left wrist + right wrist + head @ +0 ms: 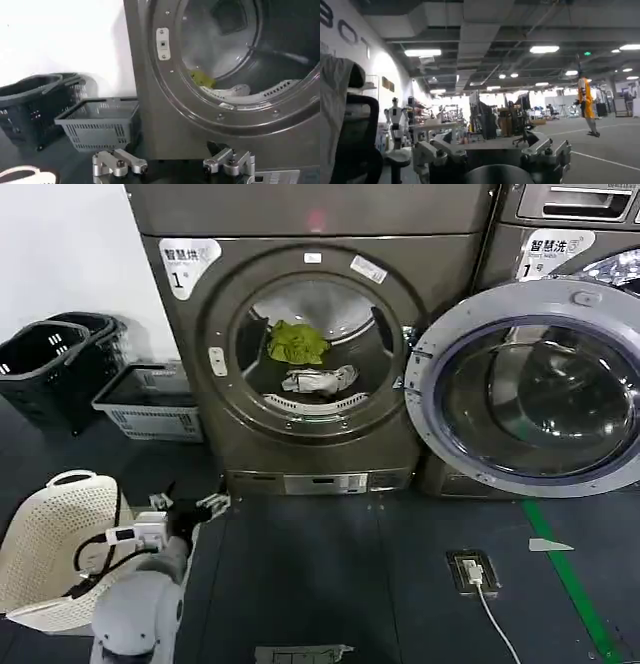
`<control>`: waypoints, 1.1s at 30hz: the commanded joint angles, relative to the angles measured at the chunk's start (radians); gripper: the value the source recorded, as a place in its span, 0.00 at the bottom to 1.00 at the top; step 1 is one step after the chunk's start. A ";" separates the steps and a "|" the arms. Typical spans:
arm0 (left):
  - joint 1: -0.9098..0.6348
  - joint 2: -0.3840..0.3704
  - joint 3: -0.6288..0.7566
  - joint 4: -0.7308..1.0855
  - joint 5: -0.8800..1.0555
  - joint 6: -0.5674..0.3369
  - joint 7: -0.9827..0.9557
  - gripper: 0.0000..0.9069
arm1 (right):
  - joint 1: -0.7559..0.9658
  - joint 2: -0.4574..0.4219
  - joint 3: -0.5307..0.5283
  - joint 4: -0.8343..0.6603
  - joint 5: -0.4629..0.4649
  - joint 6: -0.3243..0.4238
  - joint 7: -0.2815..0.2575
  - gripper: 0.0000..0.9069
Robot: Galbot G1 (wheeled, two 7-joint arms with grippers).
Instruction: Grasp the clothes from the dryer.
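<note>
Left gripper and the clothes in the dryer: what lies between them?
In the head view, the open left gripper sits low before the dryer. Between it and the clothes lie bare dark floor, the lower front panel and the porthole ring.

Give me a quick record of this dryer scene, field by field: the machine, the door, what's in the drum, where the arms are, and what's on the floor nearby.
dryer: bronze-grey front-loader, sticker marked 1
door: swung open to the robot's right
clothes: yellow-green piece above white-and-grey piece, both inside the drum
left end effector: open, low in front of the dryer, left of the opening, holding nothing
right end effector: open, pointed away at the room
white basket: beside the left arm
grey basket: on the floor left of the dryer
</note>
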 commanded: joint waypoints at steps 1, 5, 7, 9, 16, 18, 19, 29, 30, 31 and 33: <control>0.001 0.002 0.000 -0.002 0.000 0.049 0.000 1.00 | 0.003 0.000 -0.002 0.000 0.002 0.005 0.005 1.00; -0.002 0.006 -0.002 -0.002 0.000 0.049 0.000 1.00 | 0.001 -0.001 -0.003 -0.008 0.003 0.007 0.006 1.00; -0.002 0.007 0.000 -0.001 0.000 0.049 -0.001 1.00 | -0.003 -0.006 -0.003 -0.015 0.002 0.007 0.006 1.00; -0.008 0.006 0.002 0.002 0.001 0.049 -0.001 1.00 | -0.001 -0.005 -0.006 -0.013 0.002 0.007 0.008 1.00; -0.008 0.007 0.006 0.004 0.001 0.049 0.000 1.00 | 0.003 -0.003 -0.013 -0.011 0.000 0.008 0.008 1.00; -0.007 0.007 0.006 0.003 0.001 0.049 0.000 1.00 | 0.003 -0.003 -0.013 -0.012 -0.001 0.008 0.009 1.00; -0.007 0.007 0.006 0.003 0.001 0.049 0.000 1.00 | 0.003 -0.003 -0.013 -0.012 -0.001 0.009 0.010 1.00; -0.005 0.004 0.010 0.004 0.003 0.049 0.003 1.00 | 0.005 0.002 -0.015 -0.014 -0.003 0.016 0.007 1.00; -0.005 0.004 0.010 0.004 0.003 0.049 0.003 1.00 | 0.005 0.002 -0.016 -0.014 -0.003 0.017 0.007 1.00; -0.005 0.004 0.010 0.004 0.003 0.049 0.003 1.00 | 0.004 0.003 -0.015 -0.015 -0.003 0.022 0.007 1.00; -0.005 0.004 0.011 0.004 0.003 0.049 0.003 1.00 | 0.004 0.004 -0.015 -0.016 -0.003 0.029 0.007 1.00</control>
